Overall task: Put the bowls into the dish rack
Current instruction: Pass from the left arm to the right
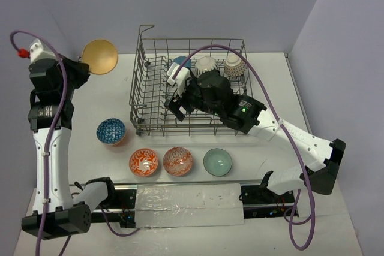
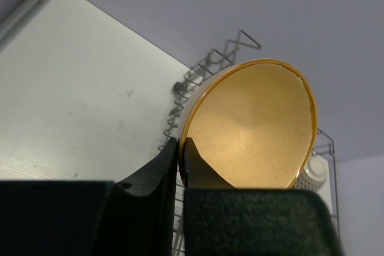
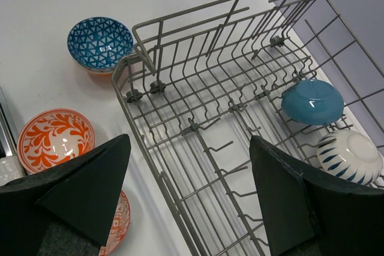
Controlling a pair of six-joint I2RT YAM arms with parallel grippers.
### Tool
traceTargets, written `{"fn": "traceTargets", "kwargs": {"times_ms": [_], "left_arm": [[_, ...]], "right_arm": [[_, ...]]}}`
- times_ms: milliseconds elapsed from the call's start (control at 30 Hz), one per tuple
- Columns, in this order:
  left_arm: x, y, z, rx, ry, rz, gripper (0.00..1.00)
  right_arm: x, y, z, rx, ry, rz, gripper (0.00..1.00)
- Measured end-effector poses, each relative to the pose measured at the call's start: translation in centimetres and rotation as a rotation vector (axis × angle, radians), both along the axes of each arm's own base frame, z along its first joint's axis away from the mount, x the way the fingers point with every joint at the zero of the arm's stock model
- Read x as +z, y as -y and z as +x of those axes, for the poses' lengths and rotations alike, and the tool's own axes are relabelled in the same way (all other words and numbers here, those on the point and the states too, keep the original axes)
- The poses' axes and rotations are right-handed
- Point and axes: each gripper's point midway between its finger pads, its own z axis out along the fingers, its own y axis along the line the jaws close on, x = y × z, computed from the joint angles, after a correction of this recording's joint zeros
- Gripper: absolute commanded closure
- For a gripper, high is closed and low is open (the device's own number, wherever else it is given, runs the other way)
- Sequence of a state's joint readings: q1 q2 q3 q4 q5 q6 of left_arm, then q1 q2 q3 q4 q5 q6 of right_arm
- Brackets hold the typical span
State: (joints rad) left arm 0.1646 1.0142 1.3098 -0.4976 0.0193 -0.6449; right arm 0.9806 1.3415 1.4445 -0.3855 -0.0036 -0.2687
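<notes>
1. The left pincer (image 2: 180, 151) is closed narrow on the rim of the tan bowl (image 2: 252, 130). It holds the bowl tilted in the air at the far left, to the left of the dish rack (image 1: 139, 88).
2. The right pincer (image 3: 189, 172) stands wide with nothing between its fingers. It hangs over the near left part of the dish rack.
3. Three bowls lie among the tines along the far side of the rack. From left to right they are the teal-blue bowl (image 3: 312, 101), the white striped bowl (image 3: 350, 157) and a pale patterned bowl (image 1: 235, 67).
4. The blue-white patterned bowl (image 1: 111, 130) sits upright on the surface (image 1: 114, 97), just beside the rack's near left corner.
5. In front of the rack, a row of three upright bowls rests on the surface. From left to right they are an orange-red patterned bowl (image 1: 144, 162), a second orange-red bowl (image 1: 178, 161) and the pale green bowl (image 1: 217, 162).
</notes>
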Motion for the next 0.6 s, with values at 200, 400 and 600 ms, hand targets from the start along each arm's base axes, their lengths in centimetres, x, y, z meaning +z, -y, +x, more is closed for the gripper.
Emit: {"fn": "traceTargets", "kwargs": {"times_ms": [200,400,600], "left_arm": [[-0.6,5.1,1.8,-0.194,-0.035,0.02,1.0],[-0.6,10.7,4.4,-0.386,-0.07,0.08,1.0],[-3.2,16.4,6.0,-0.58,-0.15,0.156,1.0]], "right_arm": [[0.0,0.1,0.1,-0.005,0.0,0.001,0.13],[0.4,0.7,0.4,-0.038,0.017,0.001,0.13],[-0.2,2.1,0.2,-0.05,0.046,-0.026,0.15]]}}
